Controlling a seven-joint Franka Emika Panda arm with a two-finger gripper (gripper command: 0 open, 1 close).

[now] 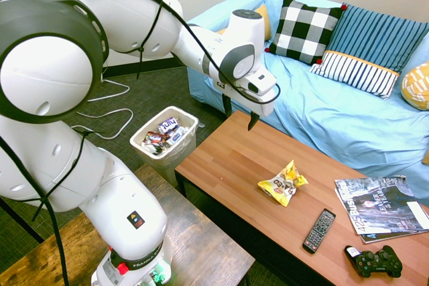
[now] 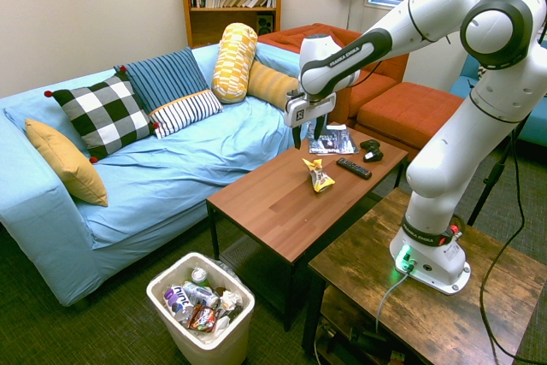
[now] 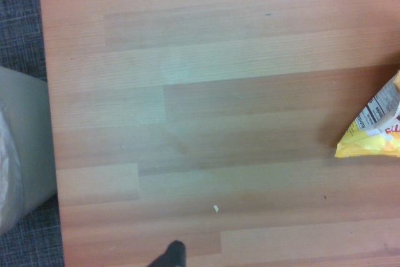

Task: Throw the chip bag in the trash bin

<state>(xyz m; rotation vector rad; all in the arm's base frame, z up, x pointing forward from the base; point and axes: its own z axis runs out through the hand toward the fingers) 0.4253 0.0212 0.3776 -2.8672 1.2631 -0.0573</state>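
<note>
The chip bag [image 1: 283,184] [image 2: 320,176], crumpled yellow foil, lies near the middle of the wooden coffee table [image 1: 221,165] [image 2: 273,207]. My gripper [image 1: 240,115] [image 2: 308,134] hangs open and empty above my side of the table, apart from the bag and nearer the bin end. In the wrist view only an edge of the chip bag [image 3: 374,129] shows on the table boards [image 3: 187,92]. The trash bin [image 1: 179,157] [image 2: 201,346], white with a clear liner and colourful wrappers inside, stands on the carpet off the table's end; its wall [image 3: 22,154] is at the side of the wrist view.
A black remote [image 1: 319,230], a game controller [image 1: 374,262] and magazines [image 1: 379,207] lie at the table's far end beyond the bag. A blue sofa [image 1: 322,112] with cushions runs along the table's long side.
</note>
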